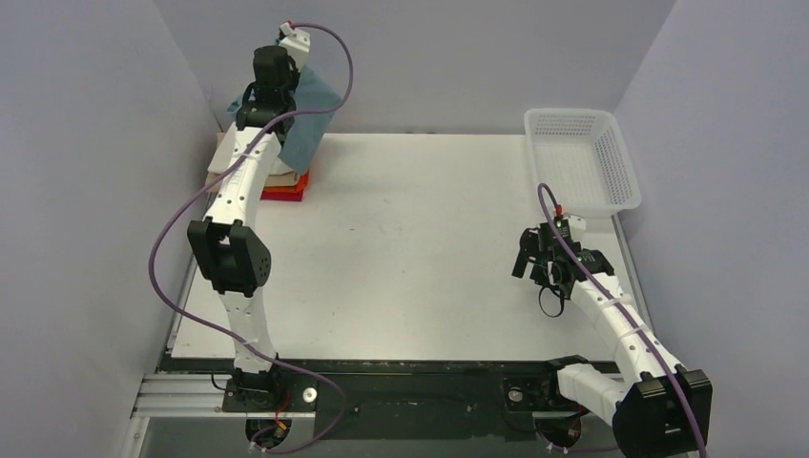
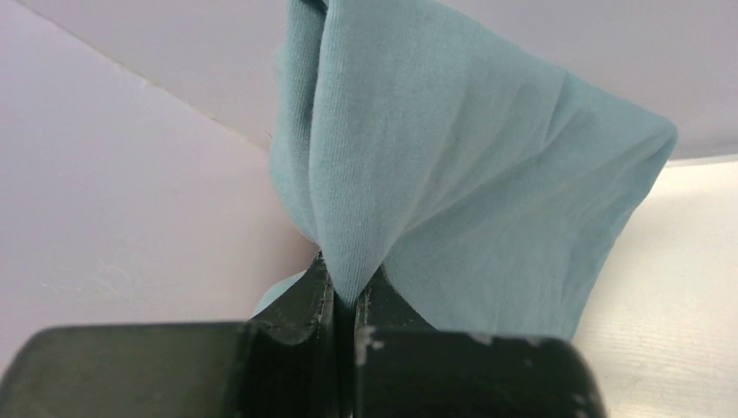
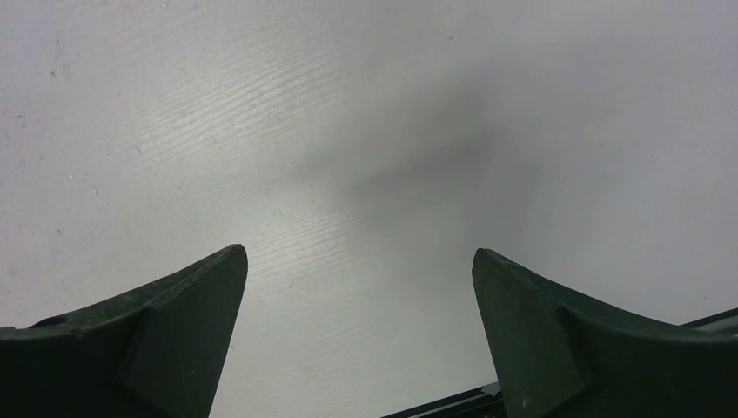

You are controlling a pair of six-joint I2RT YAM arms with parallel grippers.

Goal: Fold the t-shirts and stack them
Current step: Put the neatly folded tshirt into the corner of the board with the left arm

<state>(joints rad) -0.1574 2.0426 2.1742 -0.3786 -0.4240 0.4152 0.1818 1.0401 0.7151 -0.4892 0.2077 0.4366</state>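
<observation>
My left gripper (image 1: 274, 98) is shut on the dusty teal-blue t-shirt (image 1: 310, 119) and holds it up above the far left corner of the table. In the left wrist view the teal cloth (image 2: 452, 174) is pinched between my closed fingers (image 2: 348, 292) and hangs in folds. Under it lies a stack of folded t-shirts (image 1: 282, 183), cream and tan on top, orange and red at the bottom. My right gripper (image 1: 534, 262) is open and empty, just above the bare table at the right; the right wrist view shows only the tabletop between its fingers (image 3: 357, 261).
A white perforated plastic basket (image 1: 582, 157) stands at the far right of the white table (image 1: 410, 239). Grey walls close in the left, back and right sides. A black rail (image 1: 401, 391) runs along the near edge.
</observation>
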